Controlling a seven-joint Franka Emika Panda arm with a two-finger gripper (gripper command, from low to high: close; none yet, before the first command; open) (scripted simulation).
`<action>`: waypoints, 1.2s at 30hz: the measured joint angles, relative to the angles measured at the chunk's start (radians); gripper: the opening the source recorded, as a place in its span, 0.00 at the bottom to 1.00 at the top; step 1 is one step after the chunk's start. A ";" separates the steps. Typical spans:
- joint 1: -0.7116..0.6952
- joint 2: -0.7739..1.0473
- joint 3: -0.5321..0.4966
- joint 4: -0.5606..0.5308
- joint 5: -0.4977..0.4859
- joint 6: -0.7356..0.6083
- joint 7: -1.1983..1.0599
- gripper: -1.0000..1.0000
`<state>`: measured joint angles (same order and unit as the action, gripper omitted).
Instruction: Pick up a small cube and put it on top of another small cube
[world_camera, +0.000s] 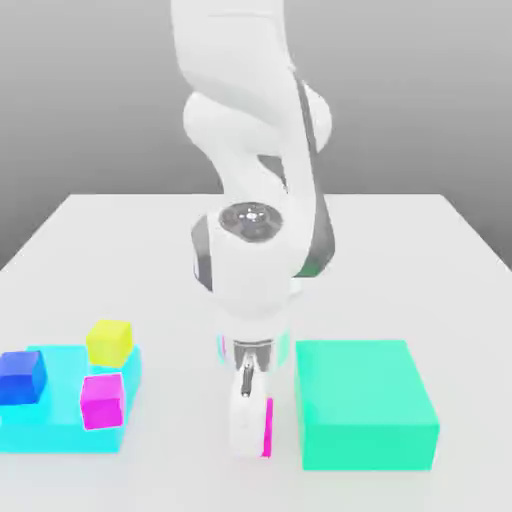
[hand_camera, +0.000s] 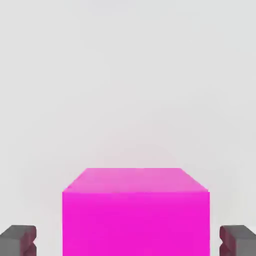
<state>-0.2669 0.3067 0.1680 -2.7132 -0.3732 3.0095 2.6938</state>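
Exterior view, lower left: violet-magenta cube (world_camera: 102, 400) on cyan slab (world_camera: 55, 425), with blue cube (world_camera: 22, 378) and yellow cube (world_camera: 109, 341). Bottom centre: claw (world_camera: 252, 430) down at white surface (world_camera: 420, 240), hot-pink cube (hand_camera: 135, 215) between its fingers (hand_camera: 17, 240); contact unclear. Right: teal block (world_camera: 365, 403).

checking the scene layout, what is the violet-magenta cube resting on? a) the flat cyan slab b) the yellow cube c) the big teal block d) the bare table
a: in the exterior view the violet-magenta cube sits on the flat cyan slab with the yellow cube and blue cube, apart from the teal block.
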 joint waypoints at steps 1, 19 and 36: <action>0.000 0.000 0.000 0.000 0.000 0.001 0.000 0.00; -0.204 -0.276 0.154 -0.014 0.299 -0.256 -0.252 0.00; -0.395 -0.262 0.038 0.113 0.350 -0.363 -0.390 1.00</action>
<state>-0.6615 0.0447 0.2055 -2.6005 -0.0229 2.6461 2.3033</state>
